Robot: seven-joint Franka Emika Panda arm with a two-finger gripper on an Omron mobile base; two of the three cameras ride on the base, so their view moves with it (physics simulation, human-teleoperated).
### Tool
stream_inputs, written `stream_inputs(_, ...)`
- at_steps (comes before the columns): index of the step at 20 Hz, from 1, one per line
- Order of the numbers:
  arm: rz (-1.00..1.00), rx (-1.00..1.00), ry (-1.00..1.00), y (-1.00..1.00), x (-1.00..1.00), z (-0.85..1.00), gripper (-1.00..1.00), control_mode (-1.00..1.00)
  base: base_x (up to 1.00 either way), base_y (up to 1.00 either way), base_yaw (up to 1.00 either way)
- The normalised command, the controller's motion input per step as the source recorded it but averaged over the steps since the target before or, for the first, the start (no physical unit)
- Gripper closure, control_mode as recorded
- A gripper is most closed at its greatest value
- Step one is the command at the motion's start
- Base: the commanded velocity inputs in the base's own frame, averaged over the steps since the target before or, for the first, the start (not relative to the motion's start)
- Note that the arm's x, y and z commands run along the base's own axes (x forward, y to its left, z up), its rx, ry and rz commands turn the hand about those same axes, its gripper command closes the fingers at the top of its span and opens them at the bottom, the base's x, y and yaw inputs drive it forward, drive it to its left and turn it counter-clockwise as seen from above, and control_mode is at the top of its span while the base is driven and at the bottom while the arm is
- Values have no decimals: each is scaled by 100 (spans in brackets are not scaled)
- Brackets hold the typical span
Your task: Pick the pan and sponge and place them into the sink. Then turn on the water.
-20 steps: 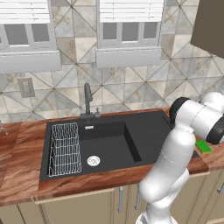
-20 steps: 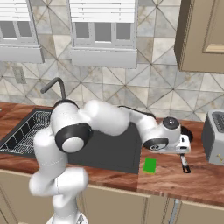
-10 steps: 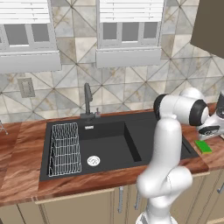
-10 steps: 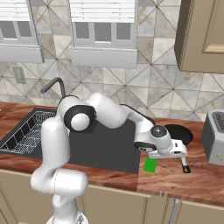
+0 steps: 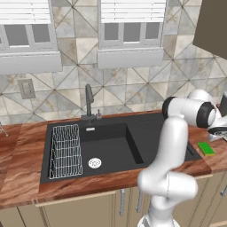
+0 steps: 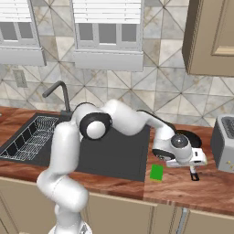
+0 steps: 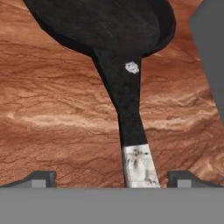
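A white robot arm reaches to its right over a reddish wood countertop, its gripper lowered over the handle of a small black frying pan. In the hand view the two dark fingertips stand wide apart, one on either side of the handle's light-coloured middle part, with wood grain showing between each fingertip and the handle; the jaws are open and hold nothing. The handle runs straight away from the gripper to the round pan body, which lies flat on the counter just ahead of the hand. A grey toaster stands to one side of the pan, beyond it from the arm.

In the right base view the green sponge lies on the counter just beside the hand, on the side toward the sink, near the counter's front edge. The matte black sink lies farther off on that same side, its drainboard wing nearest the hand, then the basin with a white wire rack and a round silver drain. A tall dark faucet rises behind the basin.
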Motion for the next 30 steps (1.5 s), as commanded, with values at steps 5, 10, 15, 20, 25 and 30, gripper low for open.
stream_inputs(5,0,0,0,-38,19,0,-100,-100,0,0,0)
stream_inputs(10,1,4,3,-37,25,-15,-100,-100,0,0,0)
stream_inputs(15,5,9,10,-32,25,-35,-100,-100,0,0,0)
stream_inputs(20,3,7,19,-3,13,-64,-100,-100,0,0,0)
stream_inputs(25,0,3,20,0,11,-64,100,-100,0,0,0)
stream_inputs(30,2,5,10,0,0,-41,100,-100,0,0,0)
